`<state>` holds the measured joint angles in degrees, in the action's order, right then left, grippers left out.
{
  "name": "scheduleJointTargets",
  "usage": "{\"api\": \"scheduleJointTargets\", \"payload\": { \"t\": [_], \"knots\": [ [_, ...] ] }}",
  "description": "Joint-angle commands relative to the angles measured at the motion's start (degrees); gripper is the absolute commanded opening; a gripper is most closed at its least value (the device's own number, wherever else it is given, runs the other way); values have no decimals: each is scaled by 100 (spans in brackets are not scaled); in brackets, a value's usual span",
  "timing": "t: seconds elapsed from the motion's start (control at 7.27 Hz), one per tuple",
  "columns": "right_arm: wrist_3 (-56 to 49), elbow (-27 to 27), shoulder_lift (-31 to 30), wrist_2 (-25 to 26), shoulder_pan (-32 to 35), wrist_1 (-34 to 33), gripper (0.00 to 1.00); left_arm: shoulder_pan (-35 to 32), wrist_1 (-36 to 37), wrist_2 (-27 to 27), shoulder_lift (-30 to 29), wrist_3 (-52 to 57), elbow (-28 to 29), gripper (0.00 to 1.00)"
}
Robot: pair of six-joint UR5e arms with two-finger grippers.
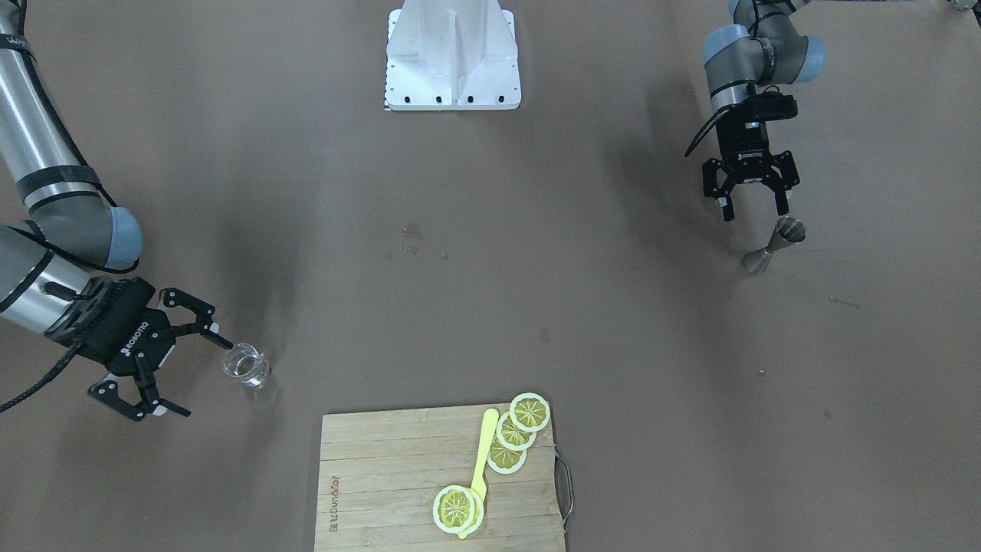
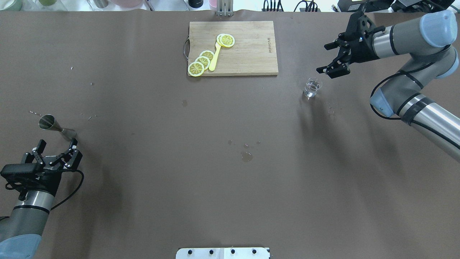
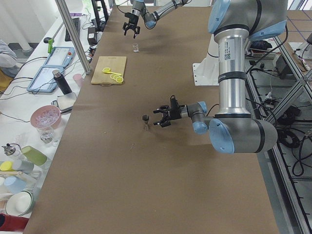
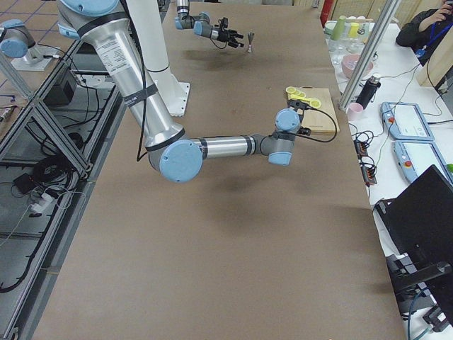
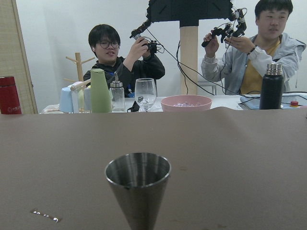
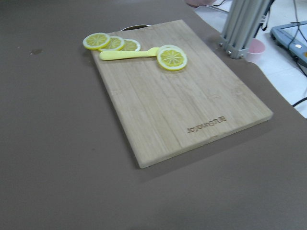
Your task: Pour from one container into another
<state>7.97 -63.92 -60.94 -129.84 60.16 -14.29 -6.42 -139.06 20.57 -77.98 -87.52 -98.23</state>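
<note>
The container, a small clear glass tumbler [image 1: 247,365] [image 2: 312,88], stands upright on the brown table. My right gripper [image 1: 201,376] [image 2: 325,59] is open and tilted beside it, one fingertip close to the rim, nothing between the fingers. The other container, a steel hourglass jigger [image 1: 774,245] [image 2: 57,127], stands upright at the opposite end. My left gripper [image 1: 755,211] [image 2: 57,144] is open just short of it and holds nothing. The left wrist view shows the jigger [image 5: 138,187] close, centred and low. The right wrist view shows no glass.
A wooden cutting board [image 1: 383,475] [image 2: 248,54] [image 6: 182,110] with lemon slices [image 2: 201,63] and a yellow knife [image 2: 215,57] lies at the table's far edge. Small wet spots [image 2: 246,156] mark the middle. The robot base [image 1: 452,61] sits centre. People and bottles are beyond the far edge.
</note>
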Motion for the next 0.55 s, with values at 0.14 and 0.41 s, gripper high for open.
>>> {"api": "scheduleJointTargets", "payload": {
  "t": [0.14,0.41],
  "knots": [
    [398,-461,-14,134,854,-1498,100,316,72,130,275,24,-1334,98],
    [398,-734,-5,143,1180,-2800,100,484,446,490,-39,51,-1829,98]
  ]
}}
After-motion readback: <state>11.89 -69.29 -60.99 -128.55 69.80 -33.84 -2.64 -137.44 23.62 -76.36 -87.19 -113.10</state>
